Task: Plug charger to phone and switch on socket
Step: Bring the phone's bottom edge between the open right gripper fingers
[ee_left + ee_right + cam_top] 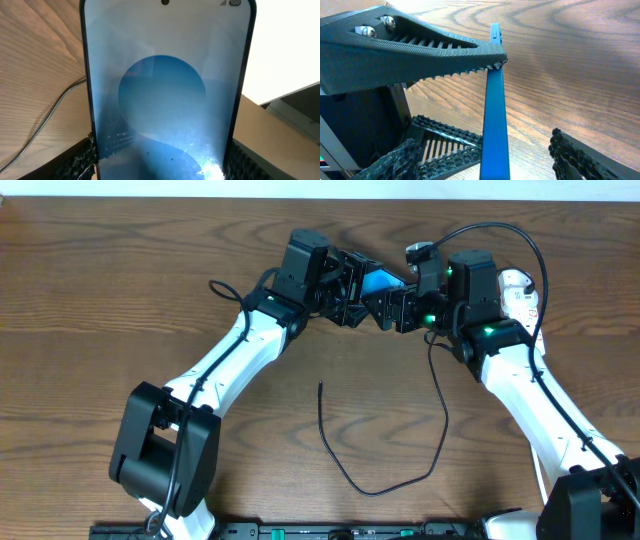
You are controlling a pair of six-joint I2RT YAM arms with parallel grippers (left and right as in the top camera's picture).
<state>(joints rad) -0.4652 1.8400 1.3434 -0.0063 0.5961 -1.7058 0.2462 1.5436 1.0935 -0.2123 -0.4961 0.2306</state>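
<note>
At the far middle of the brown wood-grain counter [100, 300], the two white-and-black arms meet tip to tip, and the small black-framed phone with a bright blue screen [378, 280] sits between them, raised off the wood. The left wrist view shows the screen face-on, a lighter blue circle on a paler ground and a camera dot at the top edge. The left fingers [80, 162] press their rough dark pads against its two long sides, so the phone is clamped across its width in a wide grip. In the right wrist view the phone shows edge-on as a thin blue strip, and a toothed dark finger of the other arm touches it from the left. The right fingers [575, 162] stand spread to either side of that strip; the right-hand one is clearly apart from it, and they hold nothing. The long thin black charger cable [321, 410] lies loose on the counter nearer the robot's base, well apart from the phone. It makes one wide loop, with one end bare on the wood, while the other side rises toward the right arm. Its tip is too small to make out. The narrow white power-strip socket [515, 280] lies just beyond the right arm, partly hidden by it.
</note>
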